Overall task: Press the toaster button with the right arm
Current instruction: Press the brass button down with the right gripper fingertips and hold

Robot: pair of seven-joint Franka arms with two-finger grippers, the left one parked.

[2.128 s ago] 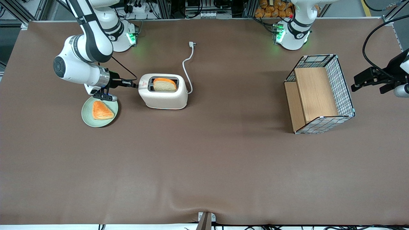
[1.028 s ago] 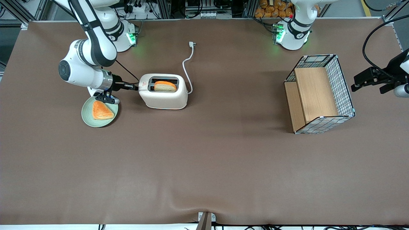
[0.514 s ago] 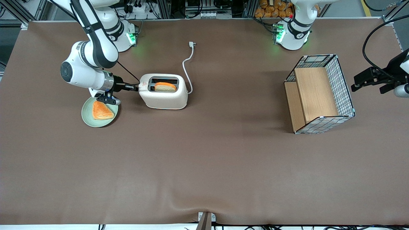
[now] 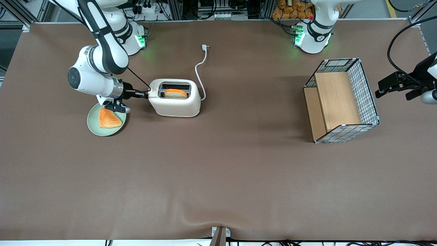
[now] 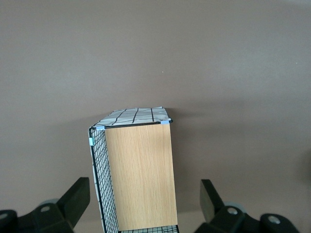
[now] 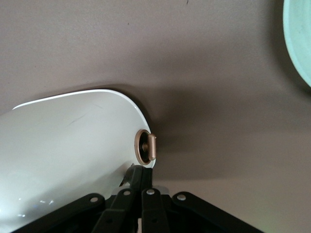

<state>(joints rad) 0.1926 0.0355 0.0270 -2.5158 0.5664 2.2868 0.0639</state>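
The cream-white toaster (image 4: 175, 104) stands on the brown table with a slice of bread (image 4: 175, 93) low in one slot. My right arm (image 4: 99, 78) reaches steeply down toward its narrow end. My gripper (image 4: 146, 94) is shut, with its tips against that end face. In the right wrist view the shut gripper (image 6: 141, 171) touches the toaster (image 6: 63, 145) right next to the small round toaster button (image 6: 146, 147). The button itself is not visible in the front view.
A green plate (image 4: 90, 123) with an orange pastry (image 4: 108, 118) lies under my wrist, nearer the front camera; its rim shows in the right wrist view (image 6: 299, 39). The white cord (image 4: 199, 68) trails from the toaster. A wire-and-wood basket (image 4: 367, 92) stands toward the parked arm's end.
The bread has sunk lower into the toaster slot. My arm's wrist and elbow have shifted closer to the toaster and lower, with the fingertips staying at its end face.
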